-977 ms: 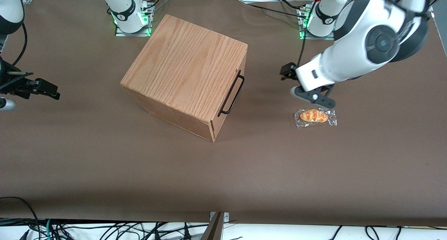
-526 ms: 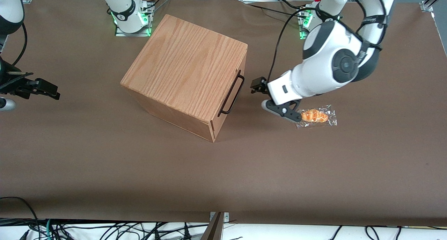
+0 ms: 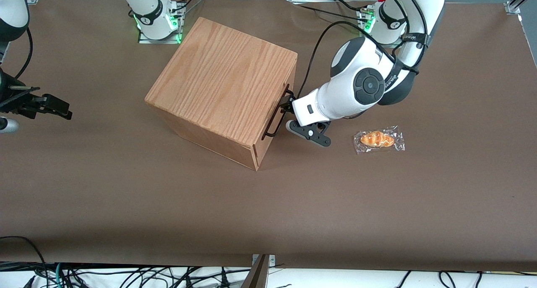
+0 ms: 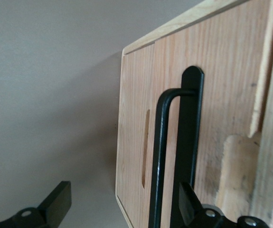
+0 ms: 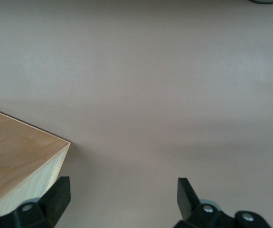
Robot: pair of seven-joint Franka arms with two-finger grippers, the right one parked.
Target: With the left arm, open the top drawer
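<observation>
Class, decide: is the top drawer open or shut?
Shut: the top drawer front lies flush with the box; the open gripper straddles its handle.

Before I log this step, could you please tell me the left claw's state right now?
Left claw: open at the top drawer's wire handle, one finger against it, nothing gripped.

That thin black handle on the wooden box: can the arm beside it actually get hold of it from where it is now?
Probably yes. The left arm's gripper is open right at the handle of the top drawer, one finger past the bar, and nothing stands between them.
</observation>
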